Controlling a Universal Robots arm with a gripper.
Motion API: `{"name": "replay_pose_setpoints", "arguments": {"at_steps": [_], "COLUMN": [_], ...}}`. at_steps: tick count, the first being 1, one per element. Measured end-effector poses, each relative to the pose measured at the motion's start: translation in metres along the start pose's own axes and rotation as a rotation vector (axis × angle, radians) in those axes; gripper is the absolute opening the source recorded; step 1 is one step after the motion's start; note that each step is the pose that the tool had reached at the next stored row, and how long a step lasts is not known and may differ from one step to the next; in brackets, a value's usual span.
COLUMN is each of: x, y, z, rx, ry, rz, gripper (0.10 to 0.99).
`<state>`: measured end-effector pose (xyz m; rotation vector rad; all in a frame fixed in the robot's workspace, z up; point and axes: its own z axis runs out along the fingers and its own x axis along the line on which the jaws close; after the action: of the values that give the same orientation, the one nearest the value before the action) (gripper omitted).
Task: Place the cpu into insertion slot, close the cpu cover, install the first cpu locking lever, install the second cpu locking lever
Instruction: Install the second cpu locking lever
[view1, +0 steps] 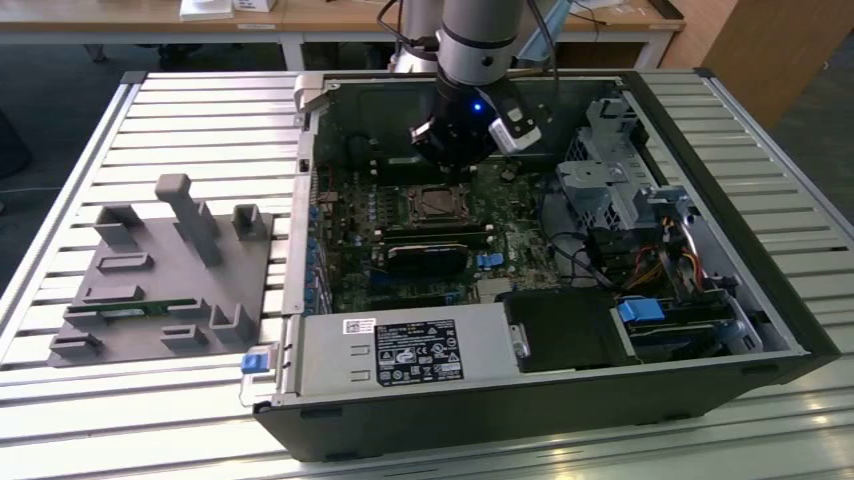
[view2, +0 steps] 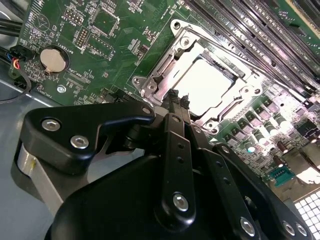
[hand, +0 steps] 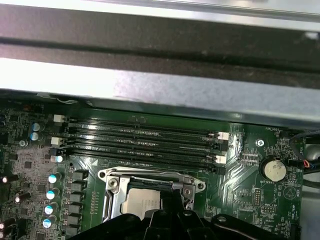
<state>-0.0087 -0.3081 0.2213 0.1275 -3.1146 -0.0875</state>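
The cpu (view2: 210, 86), a flat silver-grey square, lies in the socket on the green motherboard (view2: 107, 37). The cpu cover (view2: 167, 70), a shiny metal frame, lies flat around it with the chip showing through its window. My gripper (view2: 178, 96) is shut, its two black fingertips pressed together with nothing between them, right at the socket's near edge. In the first wrist view the cpu (hand: 142, 202) and cover (hand: 112, 197) sit just beyond the gripper (hand: 170, 197). In the exterior view the gripper (view1: 461, 160) hangs inside the open case just behind the socket (view1: 434, 203).
Memory slots (hand: 145, 140) run beside the socket, and a coin battery (view2: 53, 59) sits on the board. The case's metal wall (hand: 160, 90) stands close behind. The power supply (view1: 400, 350), drive cage (view1: 607, 180) and cables (view1: 654, 265) crowd the case. A grey fixture (view1: 167, 270) lies on the exterior view's left.
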Motion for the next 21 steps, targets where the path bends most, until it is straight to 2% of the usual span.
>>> {"name": "replay_pose_setpoints", "arguments": {"at_steps": [11,19,21], "x": [0.0002,0.0006,0.0006], "y": [-0.0019,-0.0008,-0.0006], "z": [-0.0013,-0.0199,-0.0226], "rx": [0.0,0.0,0.0], "ry": [0.0001,0.0001,0.0001], "rz": [0.0,0.0,0.0], "gripper": [0.106,0.106,0.106]}}
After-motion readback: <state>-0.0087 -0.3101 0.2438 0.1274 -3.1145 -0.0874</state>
